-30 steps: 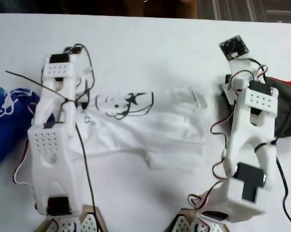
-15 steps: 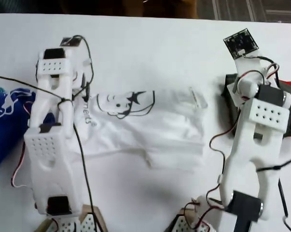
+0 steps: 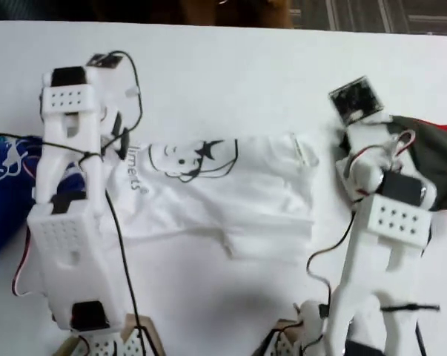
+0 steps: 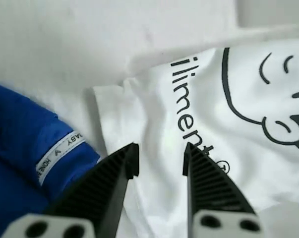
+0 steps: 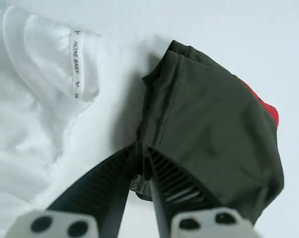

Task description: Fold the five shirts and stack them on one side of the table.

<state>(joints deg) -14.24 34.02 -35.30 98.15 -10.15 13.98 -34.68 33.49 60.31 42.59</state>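
The left end effector [image 4: 159,153] is partly open and empty over the white shirt's [image 3: 230,193] lettered edge. The right end effector [image 5: 142,153] is closed, its tips at the dark shirt [image 5: 213,124] beside the white shirt's collar. The white shirt lies half-folded, print up.

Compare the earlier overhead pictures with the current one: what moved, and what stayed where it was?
The left gripper shifted toward the blue shirt, uncovering more print on the white shirt. The right gripper drew slightly toward the near edge, over the edge of the dark shirt. All three shirts lay unmoved.
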